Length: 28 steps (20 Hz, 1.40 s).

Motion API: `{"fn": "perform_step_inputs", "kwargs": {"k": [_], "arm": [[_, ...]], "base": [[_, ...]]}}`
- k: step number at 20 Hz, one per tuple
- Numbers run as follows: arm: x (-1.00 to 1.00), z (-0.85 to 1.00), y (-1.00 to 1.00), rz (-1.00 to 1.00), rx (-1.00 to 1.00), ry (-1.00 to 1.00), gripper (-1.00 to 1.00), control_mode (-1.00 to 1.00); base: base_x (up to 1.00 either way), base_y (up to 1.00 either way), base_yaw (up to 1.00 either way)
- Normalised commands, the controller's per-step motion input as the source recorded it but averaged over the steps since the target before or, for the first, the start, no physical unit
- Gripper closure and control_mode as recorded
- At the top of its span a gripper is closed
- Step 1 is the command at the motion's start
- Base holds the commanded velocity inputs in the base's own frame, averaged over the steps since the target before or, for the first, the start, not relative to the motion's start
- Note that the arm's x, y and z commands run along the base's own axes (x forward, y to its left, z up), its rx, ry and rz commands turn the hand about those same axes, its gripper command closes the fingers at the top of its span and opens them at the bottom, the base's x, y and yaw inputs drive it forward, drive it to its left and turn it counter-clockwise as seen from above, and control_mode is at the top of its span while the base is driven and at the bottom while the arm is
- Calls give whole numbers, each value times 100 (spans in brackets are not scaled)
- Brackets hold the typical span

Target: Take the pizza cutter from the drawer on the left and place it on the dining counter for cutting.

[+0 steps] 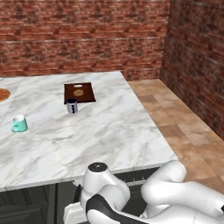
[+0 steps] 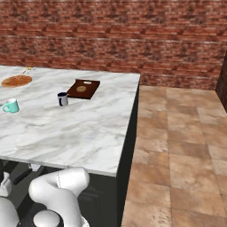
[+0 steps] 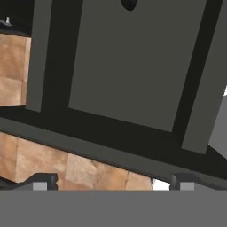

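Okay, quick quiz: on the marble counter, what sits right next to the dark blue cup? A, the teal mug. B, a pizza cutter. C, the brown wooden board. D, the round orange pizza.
C: the dark blue cup stands just in front of the brown wooden board, while the teal mug and the pizza lie farther off along the counter.

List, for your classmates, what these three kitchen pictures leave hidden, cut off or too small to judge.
- Pizza cutter: none can be made out; the hand view faces dark cabinet panels.
- Tool: cropped by the hand view's bottom, but both fingertips show, wide apart, so the jaws are open.
- Round item on the wooden board: too small to identify.
- Orange disc: cut by the left base view's left edge.
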Motion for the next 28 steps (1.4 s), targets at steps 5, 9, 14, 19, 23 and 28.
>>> {"fn": "perform_step_inputs", "kwargs": {"k": [5, 9, 14, 19, 23, 28], "arm": [[7, -4, -6, 0, -6, 0, -100, -100], [15, -13, -7, 0, -6, 0, -100, -100], [15, -32, 0, 0, 0, 0, -100, -100], [9, -40, 1, 0, 0, 0, -100, -100], [-1, -38, 10, 0, 0, 0, -100, -100], [-15, -32, 19, 0, 0, 0, -100, -100]], "base": [[0, 0, 0], [0, 0, 0], [0, 0, 0], [0, 0, 0], [0, 0, 0], [0, 0, 0]]}}
